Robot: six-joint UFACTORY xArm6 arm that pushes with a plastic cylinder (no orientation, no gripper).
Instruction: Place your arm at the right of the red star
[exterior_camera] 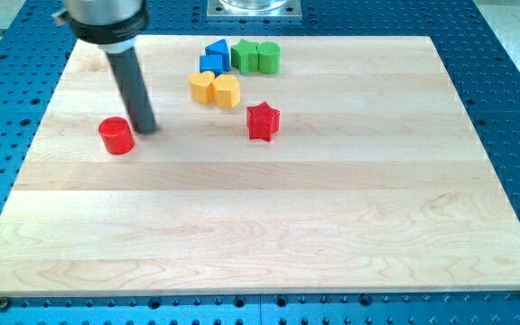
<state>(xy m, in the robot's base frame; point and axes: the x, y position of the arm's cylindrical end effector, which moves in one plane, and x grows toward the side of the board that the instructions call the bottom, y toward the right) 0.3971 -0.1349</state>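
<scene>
The red star (263, 121) lies on the wooden board (269, 226), a little above its middle. My tip (146, 129) stands far to the star's left, just right of and slightly above a red cylinder (116, 136), close to it. The dark rod rises from the tip toward the view's top left.
Above and left of the star is a cluster: two yellow blocks (216, 88), two blue blocks (214, 57) and two green blocks (256, 57). The board rests on a blue perforated table (504, 54).
</scene>
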